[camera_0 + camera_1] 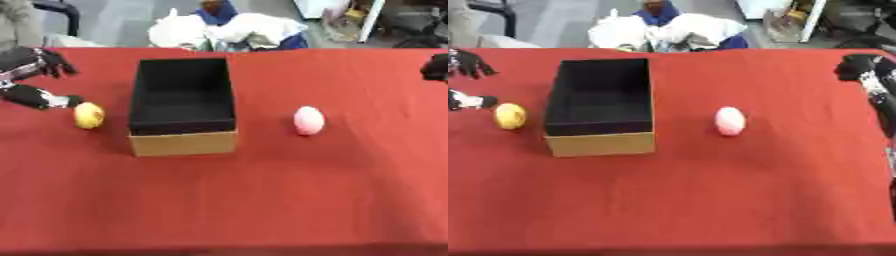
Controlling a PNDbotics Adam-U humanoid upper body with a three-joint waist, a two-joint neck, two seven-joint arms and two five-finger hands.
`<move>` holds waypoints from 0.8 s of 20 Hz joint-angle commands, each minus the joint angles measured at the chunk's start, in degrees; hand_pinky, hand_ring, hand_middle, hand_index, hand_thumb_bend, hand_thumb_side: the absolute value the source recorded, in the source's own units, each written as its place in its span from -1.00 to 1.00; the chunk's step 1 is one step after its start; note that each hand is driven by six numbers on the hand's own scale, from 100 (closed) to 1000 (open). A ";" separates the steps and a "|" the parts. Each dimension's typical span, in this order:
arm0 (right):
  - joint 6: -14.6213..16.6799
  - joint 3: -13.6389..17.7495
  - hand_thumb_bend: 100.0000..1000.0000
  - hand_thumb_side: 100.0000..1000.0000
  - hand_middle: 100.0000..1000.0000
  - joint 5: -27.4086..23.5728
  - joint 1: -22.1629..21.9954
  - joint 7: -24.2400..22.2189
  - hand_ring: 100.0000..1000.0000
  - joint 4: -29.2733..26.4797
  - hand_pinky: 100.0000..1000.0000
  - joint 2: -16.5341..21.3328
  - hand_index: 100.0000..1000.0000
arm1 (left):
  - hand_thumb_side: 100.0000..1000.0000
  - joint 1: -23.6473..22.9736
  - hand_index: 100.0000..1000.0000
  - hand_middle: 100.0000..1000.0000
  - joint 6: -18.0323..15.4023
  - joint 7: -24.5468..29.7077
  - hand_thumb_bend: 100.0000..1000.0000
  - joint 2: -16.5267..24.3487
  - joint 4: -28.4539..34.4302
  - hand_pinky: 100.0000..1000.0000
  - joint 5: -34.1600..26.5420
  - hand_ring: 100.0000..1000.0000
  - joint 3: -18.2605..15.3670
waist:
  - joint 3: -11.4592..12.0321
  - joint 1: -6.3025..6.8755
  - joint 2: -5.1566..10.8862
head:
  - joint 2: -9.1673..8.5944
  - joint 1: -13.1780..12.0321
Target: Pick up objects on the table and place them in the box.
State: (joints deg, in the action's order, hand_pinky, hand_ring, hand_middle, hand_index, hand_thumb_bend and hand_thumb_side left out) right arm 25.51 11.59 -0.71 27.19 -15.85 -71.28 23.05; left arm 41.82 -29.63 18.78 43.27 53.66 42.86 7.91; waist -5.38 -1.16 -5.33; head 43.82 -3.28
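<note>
A: Why is the left hand [35, 80] spread beside the round yellow fruit [88, 115]?

B: Likely lining up a grasp; the black-lined cardboard box [183, 102] sits just right. The pink egg-shaped ball [308, 120] waits on the red bench [262, 200]; the right hand's [859, 67] fingers, I cannot tell

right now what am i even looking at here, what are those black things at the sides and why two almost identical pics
Both pictures come from a stereo camera in a humanoid robot's head, looking down at a red table; the two eyes see nearly the same scene. The black shapes are its hands: the left hand is at the left edge, open, close to a yellow object but not holding it. The right hand is at the far right; I can't tell its fingers. In the middle stands an open box, empty as far as shows, with a pink object to its right.
</note>
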 commanded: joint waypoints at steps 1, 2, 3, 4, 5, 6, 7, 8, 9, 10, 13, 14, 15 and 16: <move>0.09 0.25 -1.00 0.46 0.20 -0.60 0.63 -0.11 0.36 -0.94 0.41 1.51 0.45 | 0.56 1.32 0.59 0.33 -0.04 0.51 -0.13 1.34 0.25 0.30 0.33 0.27 -0.10 | -0.09 0.15 0.86 | 0.29 0.27; 0.09 0.26 -1.00 0.46 0.20 -0.61 0.64 -0.10 0.36 -0.93 0.41 1.50 0.45 | 0.57 1.34 0.59 0.33 -0.02 0.70 -0.14 1.23 0.14 0.30 0.44 0.27 -0.09 | -0.11 0.15 0.84 | 0.29 0.28; 0.08 0.27 -1.00 0.46 0.20 -0.62 0.64 -0.10 0.36 -0.92 0.41 1.50 0.45 | 0.59 1.37 0.59 0.33 0.00 0.87 -0.15 1.12 0.02 0.30 0.56 0.27 -0.10 | -0.12 0.16 0.83 | 0.29 0.29; 0.09 0.24 -1.00 0.46 0.20 -0.61 0.63 -0.13 0.36 -0.91 0.41 1.51 0.45 | 0.61 1.37 0.59 0.33 0.07 1.13 -0.15 0.93 -0.19 0.30 0.77 0.27 -0.06 | -0.14 0.16 0.81 | 0.29 0.31; 0.10 0.24 -1.00 0.46 0.20 -0.61 0.63 -0.15 0.36 -0.89 0.41 1.50 0.45 | 0.63 1.43 0.59 0.33 0.15 1.44 -0.15 0.71 -0.45 0.29 1.08 0.27 -0.04 | -0.16 0.15 0.80 | 0.29 0.33; 0.09 0.25 -1.00 0.46 0.20 -0.62 0.62 -0.15 0.36 -0.87 0.41 1.47 0.45 | 0.63 1.50 0.58 0.32 0.23 1.71 -0.17 0.42 -0.76 0.29 1.44 0.27 -0.06 | -0.18 0.15 0.79 | 0.29 0.33; 0.09 0.25 -1.00 0.46 0.20 -0.63 0.61 -0.15 0.36 -0.87 0.41 1.44 0.45 | 0.63 1.61 0.58 0.32 0.30 1.89 -0.17 0.13 -1.10 0.29 1.79 0.27 -0.12 | -0.19 0.13 0.78 | 0.29 0.32; 0.10 0.21 -1.00 0.47 0.20 -0.63 0.62 -0.20 0.36 -0.86 0.41 1.42 0.45 | 0.65 1.71 0.57 0.31 0.38 2.03 -0.17 -0.22 -1.50 0.29 2.19 0.25 -0.19 | -0.23 0.11 0.76 | 0.29 0.33; 0.11 0.18 -1.00 0.46 0.20 -0.64 0.64 -0.23 0.36 -0.85 0.41 1.38 0.45 | 0.65 1.85 0.56 0.30 0.47 2.12 -0.17 -0.59 -1.95 0.29 2.65 0.24 -0.26 | -0.28 0.09 0.74 | 0.29 0.35; 0.12 0.19 -1.00 0.46 0.20 -0.66 0.66 -0.25 0.36 -0.85 0.41 1.34 0.45 | 0.66 1.97 0.56 0.30 0.50 2.13 -0.18 -0.93 -2.39 0.28 3.10 0.23 -0.32 | -0.34 0.07 0.71 | 0.29 0.35; 0.12 0.17 -1.00 0.47 0.20 -0.67 0.69 -0.28 0.36 -0.75 0.41 1.32 0.45 | 0.64 2.26 0.55 0.28 0.54 1.94 -0.21 -1.81 -3.69 0.28 4.48 0.22 -0.49 | -0.45 -0.01 0.65 | 0.29 0.30; 0.13 0.18 -1.00 0.47 0.20 -0.67 0.69 -0.28 0.36 -0.71 0.41 1.30 0.45 | 0.63 2.32 0.54 0.26 0.63 1.82 -0.23 -2.09 -4.23 0.28 4.99 0.20 -0.60 | -0.47 -0.04 0.62 | 0.29 0.24; 0.15 0.18 -1.00 0.47 0.20 -0.67 0.70 -0.28 0.36 -0.67 0.41 1.28 0.45 | 0.63 2.38 0.53 0.25 0.76 1.65 -0.26 -2.38 -4.81 0.28 5.53 0.20 -0.74 | -0.50 -0.06 0.59 | 0.29 0.20; 0.17 0.17 -1.00 0.47 0.20 -0.68 0.71 -0.29 0.36 -0.66 0.41 1.26 0.45 | 0.63 2.40 0.53 0.24 0.91 1.42 -0.27 -2.68 -5.42 0.27 6.03 0.19 -0.91 | -0.53 -0.08 0.57 | 0.29 0.17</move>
State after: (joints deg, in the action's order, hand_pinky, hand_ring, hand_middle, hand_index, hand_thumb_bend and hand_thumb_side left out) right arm 25.65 11.59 -0.94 27.18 -16.07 -71.27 23.02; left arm 42.92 -28.91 20.45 39.61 48.32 48.25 7.80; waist -5.90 -1.24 -5.37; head 43.82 -3.00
